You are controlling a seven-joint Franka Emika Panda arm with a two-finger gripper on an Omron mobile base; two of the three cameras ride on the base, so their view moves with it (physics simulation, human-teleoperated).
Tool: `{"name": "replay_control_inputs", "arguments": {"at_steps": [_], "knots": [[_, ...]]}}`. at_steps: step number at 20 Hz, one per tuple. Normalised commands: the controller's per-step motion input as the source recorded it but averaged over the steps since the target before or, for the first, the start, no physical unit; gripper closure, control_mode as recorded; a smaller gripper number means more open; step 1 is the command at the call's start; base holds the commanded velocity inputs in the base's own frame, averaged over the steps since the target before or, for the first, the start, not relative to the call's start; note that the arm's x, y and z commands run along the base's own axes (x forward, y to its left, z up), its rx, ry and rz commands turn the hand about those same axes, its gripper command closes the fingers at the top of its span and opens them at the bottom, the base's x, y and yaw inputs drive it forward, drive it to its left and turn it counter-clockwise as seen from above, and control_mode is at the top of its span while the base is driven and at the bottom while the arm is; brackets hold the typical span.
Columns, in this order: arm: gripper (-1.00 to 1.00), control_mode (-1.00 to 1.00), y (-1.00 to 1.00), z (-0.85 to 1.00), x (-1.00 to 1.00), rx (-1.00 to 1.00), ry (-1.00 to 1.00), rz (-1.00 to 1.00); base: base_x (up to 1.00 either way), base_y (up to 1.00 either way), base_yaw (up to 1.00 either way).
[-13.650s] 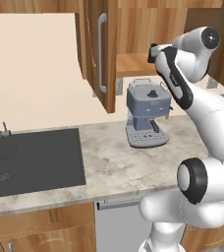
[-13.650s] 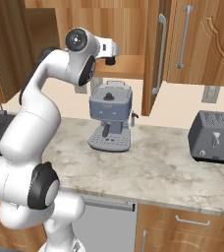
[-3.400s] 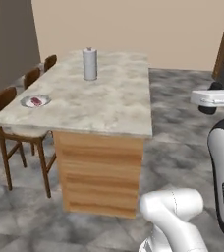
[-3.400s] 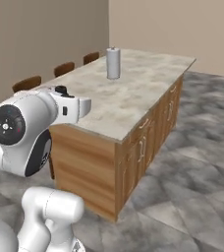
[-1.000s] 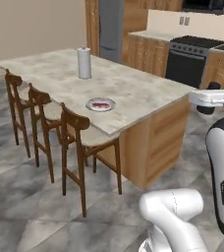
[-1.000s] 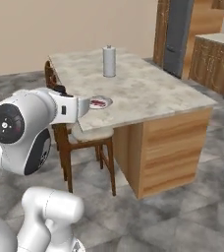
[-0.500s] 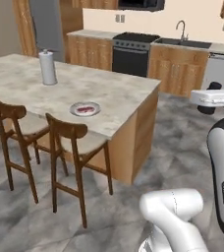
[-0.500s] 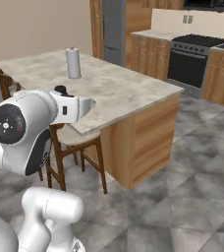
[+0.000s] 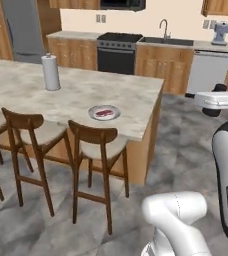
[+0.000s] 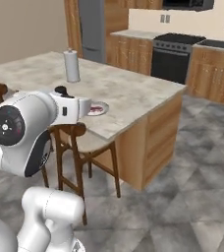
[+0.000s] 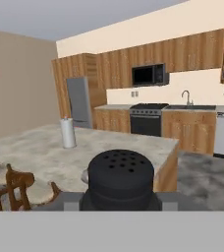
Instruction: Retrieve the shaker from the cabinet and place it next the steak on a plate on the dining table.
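My gripper (image 11: 121,201) is shut on the shaker (image 11: 121,178), whose black, hole-dotted top rises large at the bottom of the hand view. The arm holds the hand (image 9: 212,100) out in the air to the right of the dining table (image 9: 136,97), apart from it. Near the table's front edge lies the small grey-white plate (image 9: 105,112) with the reddish steak (image 9: 104,113) on it. From the right base view the hand (image 10: 77,109) covers part of the plate (image 10: 99,108). Far back on the kitchen wall hangs the brown cabinet (image 9: 220,6), above a coffee machine (image 9: 220,33).
A paper-towel roll (image 9: 50,72) stands further back on the table. Dark wooden chairs (image 9: 93,150) line the table's near side. Base cabinets, a black stove (image 9: 118,52), a sink tap (image 9: 164,29) and a fridge (image 9: 23,30) run along the far wall. Grey tiled floor lies open to the table's right.
The base has driven and turned, so the whole scene has shifted: the table's plate corner is now nearer and the stove wall is behind it. The gripper stays shut on the shaker.
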Motion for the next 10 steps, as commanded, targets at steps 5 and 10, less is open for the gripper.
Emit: {"name": "replay_control_inputs", "arguments": {"at_steps": [5, 10], "knots": [[1.0, 1.0, 0.0, 0.0, 0.0, 0.0, 0.0, 0.0, 0.43, 1.0, -0.42], [1.0, 1.0, 0.0, 0.0, 0.0, 0.0, 0.0, 0.0, 0.82, 0.94, -0.33]]}}
